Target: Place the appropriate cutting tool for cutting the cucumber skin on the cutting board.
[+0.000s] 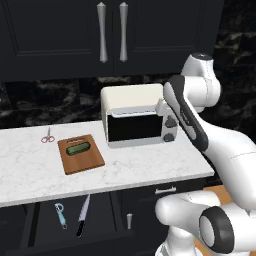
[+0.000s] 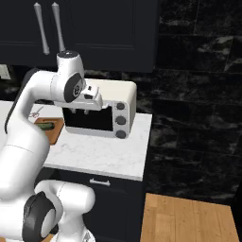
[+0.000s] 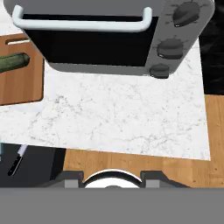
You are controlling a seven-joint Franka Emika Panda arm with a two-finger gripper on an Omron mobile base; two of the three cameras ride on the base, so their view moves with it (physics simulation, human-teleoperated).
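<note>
Left base view shows an open dark drawer [image 1: 70, 220] under the white marble counter [image 1: 145, 160]. Inside it lie two tools side by side, not touching: the small peeler with a light-blue handle and silvery head [image 1: 60, 215] on the left, and the long black-handled knife [image 1: 83, 215] on the right. On the counter above rests the reddish-brown wooden rectangular cutting board [image 1: 80, 155], and on its far part lies the short dark-green oblong cucumber [image 1: 78, 148]. The small pink-handled scissors [image 1: 48, 135] lie on the marble just behind the board, near its left corner. To the right of the board stands the cream-white toaster oven with a dark glass door [image 1: 136, 120].

Right base view shows the white arm's two-finger gripper [image 2: 79, 111] hanging high in front of the oven's door, its short dark fingers pointing down. The fingers hold nothing and touch nothing; they stand wide apart.

The peeler is well apart from the fingers, low and to the robot's left in the drawer, while the gripper hovers above the counter's right part. In the hand view the board and cucumber sit at the left edge, and the knife's handle shows at the lower left.
</note>
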